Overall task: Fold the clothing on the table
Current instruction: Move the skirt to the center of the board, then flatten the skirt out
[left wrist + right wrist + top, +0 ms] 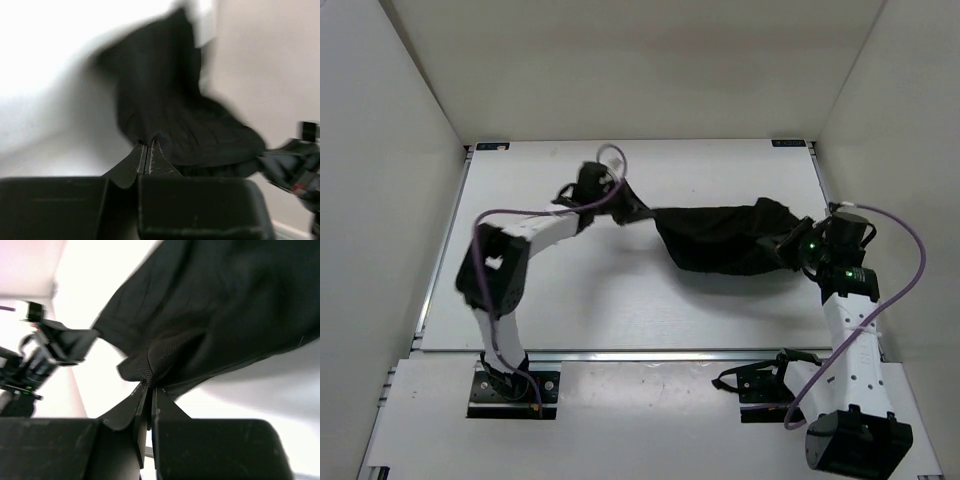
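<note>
- The soft matte black fabric garment (pixel 720 238) hangs stretched between the two arms over the far-middle part of the large white rectangular surface (pixel 620 305), reaching from left of centre towards the right edge.
- The white-and-black left arm (pixel 535 232) reaches forward and to the right. Its left jaws are clenched on a narrow, gathered end of the garment, and the left wrist view shows the tips pressed together on the cloth's edge.
- The white-and-black right arm (pixel 847 305) leans in from the right side. Its right jaws are clenched on a bunched, ribbed fold at the garment's other end, and the right wrist view shows them pinched tight.
- Between the two grips the cloth sags in a broad pouch, widest at its right half, with a soft shadow on the surface beneath it. Whether the lowest part touches the surface cannot be told.
- A thin purple cable (pixel 912 250) loops beside the right arm.
- Plain white upright walls (pixel 380 150) enclose the surface on three sides.
</note>
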Robot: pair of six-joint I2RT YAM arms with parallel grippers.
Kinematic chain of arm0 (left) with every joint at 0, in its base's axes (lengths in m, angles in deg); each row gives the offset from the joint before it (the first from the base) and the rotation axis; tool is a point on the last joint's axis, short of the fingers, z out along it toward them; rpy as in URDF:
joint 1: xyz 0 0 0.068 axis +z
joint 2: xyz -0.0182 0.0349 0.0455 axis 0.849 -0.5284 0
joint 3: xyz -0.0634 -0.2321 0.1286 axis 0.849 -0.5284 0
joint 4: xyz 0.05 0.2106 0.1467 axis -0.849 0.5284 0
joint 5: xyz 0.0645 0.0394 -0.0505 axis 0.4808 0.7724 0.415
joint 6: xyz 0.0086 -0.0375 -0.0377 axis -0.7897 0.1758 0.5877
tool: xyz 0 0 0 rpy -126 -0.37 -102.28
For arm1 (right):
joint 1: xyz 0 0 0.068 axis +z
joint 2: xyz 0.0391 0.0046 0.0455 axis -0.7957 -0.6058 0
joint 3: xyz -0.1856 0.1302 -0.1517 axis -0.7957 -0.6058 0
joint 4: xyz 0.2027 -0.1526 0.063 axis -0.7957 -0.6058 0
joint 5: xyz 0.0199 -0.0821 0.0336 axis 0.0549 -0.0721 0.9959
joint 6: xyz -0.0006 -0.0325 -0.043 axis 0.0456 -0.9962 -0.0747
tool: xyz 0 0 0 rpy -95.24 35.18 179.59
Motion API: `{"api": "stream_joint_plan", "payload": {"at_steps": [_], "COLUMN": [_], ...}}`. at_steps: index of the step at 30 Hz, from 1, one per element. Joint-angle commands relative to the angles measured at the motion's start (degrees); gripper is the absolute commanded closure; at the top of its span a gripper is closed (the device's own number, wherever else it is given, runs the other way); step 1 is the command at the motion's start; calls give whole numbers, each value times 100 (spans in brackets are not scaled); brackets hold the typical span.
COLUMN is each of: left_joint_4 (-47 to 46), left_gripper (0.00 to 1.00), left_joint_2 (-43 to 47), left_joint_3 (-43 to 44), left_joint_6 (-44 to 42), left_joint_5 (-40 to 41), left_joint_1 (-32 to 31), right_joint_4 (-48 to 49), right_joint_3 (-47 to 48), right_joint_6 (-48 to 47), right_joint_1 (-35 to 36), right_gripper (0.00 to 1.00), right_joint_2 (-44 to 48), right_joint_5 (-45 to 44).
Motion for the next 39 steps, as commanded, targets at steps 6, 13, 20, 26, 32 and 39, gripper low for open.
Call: {"api": "stream_joint_plan", "payload": {"at_steps": [6,13,20,26,32,39], "left_joint_4": [1243,1674,1832,2570,2651,2545], "left_gripper": [100,100,100,100,100,100], "left_joint_2": [3345,4579,3545,1777,1063,2019], "left_joint_3": [283,-227,517,3238,4888,2847], "left_joint_6": [-846,-828,-1118,-1505,-1119,-1514], "left_joint_5": [134,-200,-121,-226,-463,-262], "left_joint_1": [1077,2018,2097,2388,2634,2284], "right_joint_4": [1145,2761,3325,3502,2736,3694], "right_joint_3": [1164,1112,1787,3702,5577,3024], "right_joint_6": [732,2147,1904,1587,1296,1622], "right_joint_1": [-260,-174,1187,1744,1534,1234], "right_gripper": [100,100,100,99,100,100], "right_joint_2": [379,267,-1156,-3089,-3892,-3085], "right_joint_5": [1776,2586,1885,1970,2217,2402]}}
